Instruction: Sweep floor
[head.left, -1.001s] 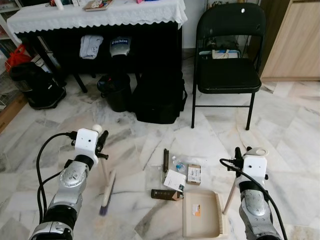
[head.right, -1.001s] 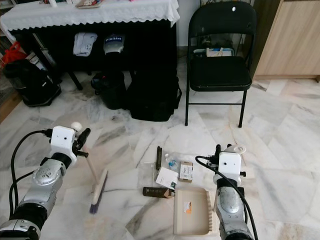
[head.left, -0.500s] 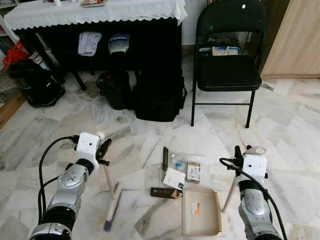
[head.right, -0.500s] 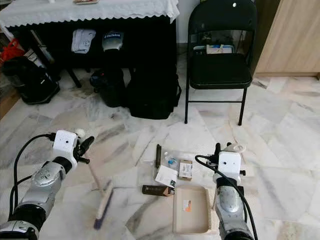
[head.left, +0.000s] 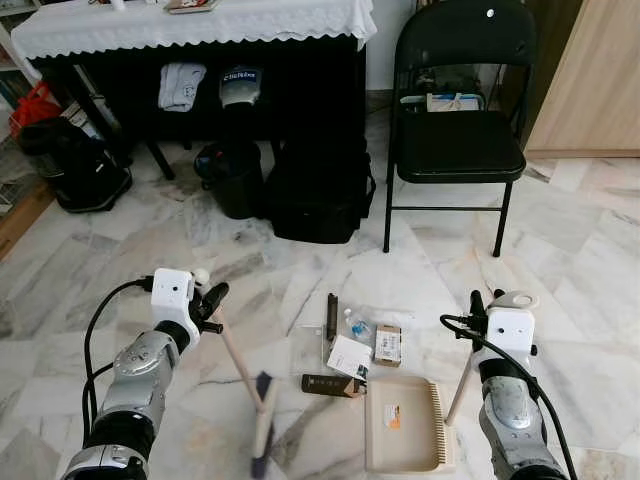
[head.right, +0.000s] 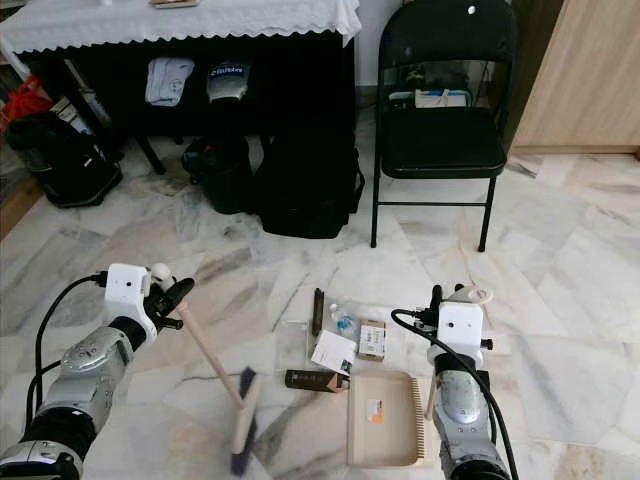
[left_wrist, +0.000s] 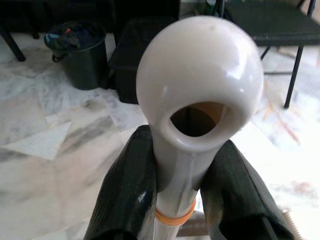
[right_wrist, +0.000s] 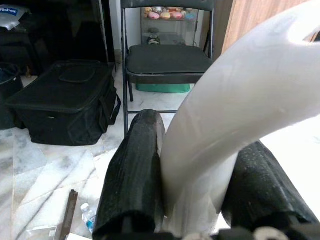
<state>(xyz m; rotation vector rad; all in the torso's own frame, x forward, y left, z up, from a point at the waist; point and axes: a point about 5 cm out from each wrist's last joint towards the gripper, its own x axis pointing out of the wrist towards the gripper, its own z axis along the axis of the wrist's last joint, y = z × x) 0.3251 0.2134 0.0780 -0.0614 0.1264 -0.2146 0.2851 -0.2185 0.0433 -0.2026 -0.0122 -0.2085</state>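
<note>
Left gripper (left_wrist: 175, 190) clamps cream long-handled broom (head.left: 247, 378); right gripper (right_wrist: 200, 190) clamps beige plastic dustpan (head.left: 403, 425) handle; litter labels unreadable

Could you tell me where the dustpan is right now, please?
In the left eye view the dustpan lies on the marble floor at the robot's right, beside the litter, with its handle held by the right tool.

The left gripper (head.left: 208, 305) clasps the top of a broom (head.left: 250, 385) whose handle slants down to bristles on the marble floor (head.left: 590, 260). The right gripper (head.left: 480, 305) grips the upright handle of a dustpan (head.left: 400, 425). Litter (head.left: 350, 345) lies between broom and dustpan. A chair (head.left: 458, 120) stands behind.
</note>
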